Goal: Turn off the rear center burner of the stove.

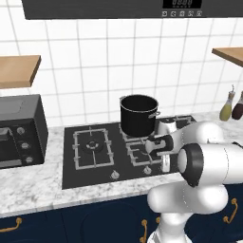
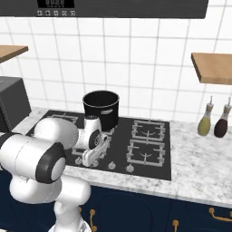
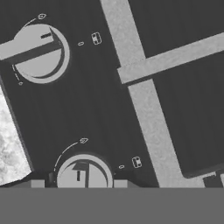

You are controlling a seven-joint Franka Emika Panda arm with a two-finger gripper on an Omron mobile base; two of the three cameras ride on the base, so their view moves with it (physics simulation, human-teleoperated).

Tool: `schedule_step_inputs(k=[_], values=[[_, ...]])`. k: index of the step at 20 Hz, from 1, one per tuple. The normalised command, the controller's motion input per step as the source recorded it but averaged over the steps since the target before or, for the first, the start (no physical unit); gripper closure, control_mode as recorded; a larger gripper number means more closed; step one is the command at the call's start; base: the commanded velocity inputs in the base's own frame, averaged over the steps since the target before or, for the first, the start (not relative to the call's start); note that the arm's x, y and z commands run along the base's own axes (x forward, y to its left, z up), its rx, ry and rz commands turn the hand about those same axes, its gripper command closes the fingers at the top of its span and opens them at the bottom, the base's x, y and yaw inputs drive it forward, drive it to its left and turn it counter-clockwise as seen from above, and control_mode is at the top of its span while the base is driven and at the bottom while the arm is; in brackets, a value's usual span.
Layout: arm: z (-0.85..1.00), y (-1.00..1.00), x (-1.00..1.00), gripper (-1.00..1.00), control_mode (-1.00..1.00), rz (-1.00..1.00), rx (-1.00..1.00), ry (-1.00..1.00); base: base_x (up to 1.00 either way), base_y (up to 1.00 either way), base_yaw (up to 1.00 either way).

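Observation:
The stove [image 1: 69, 163] [image 2: 166, 149] is a black glass cooktop set in the marble counter. A black pot [image 1: 138, 114] [image 2: 101, 108] stands on the rear center burner [image 1: 126, 136] and hides most of it. Silver knobs [image 1: 114, 174] [image 2: 130, 168] line the front edge. My gripper [image 1: 164, 164] [image 2: 90, 157] [image 3: 78, 183] points down at this row, just in front of the pot. In the hand view it is open, and its fingertips [image 3: 37, 183] flank one knob [image 3: 83, 172] without touching it. A second knob [image 3: 41, 52] lies further along the row.
A large double-ring burner [image 1: 92, 147] fills the stove's left part, and two more burners [image 2: 146, 141] sit on the right. A dark toaster oven [image 1: 19, 135] stands left of the stove. Two bottles [image 2: 205, 120] [image 1: 228, 107] stand at the right. Wooden shelves [image 2: 213, 67] hang on both sides.

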Motion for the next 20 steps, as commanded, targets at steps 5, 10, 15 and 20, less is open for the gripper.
schedule_step_inputs(k=[5,10,15,20], values=[[-0.37,0.0,-0.09,1.0,-1.0,-0.69,0.0,-0.01,0.0,0.0,0.0],[-0.37,0.0,0.0,1.0,-1.0,-0.68,0.0,0.0,0.0,0.0,0.0],[-0.37,0.0,-0.01,1.0,-1.0,-0.68,0.0,0.0,0.0,0.0,0.0],[-0.44,0.06,-0.05,1.0,-1.0,-0.67,0.0,-0.06,0.0,0.0,0.0]])
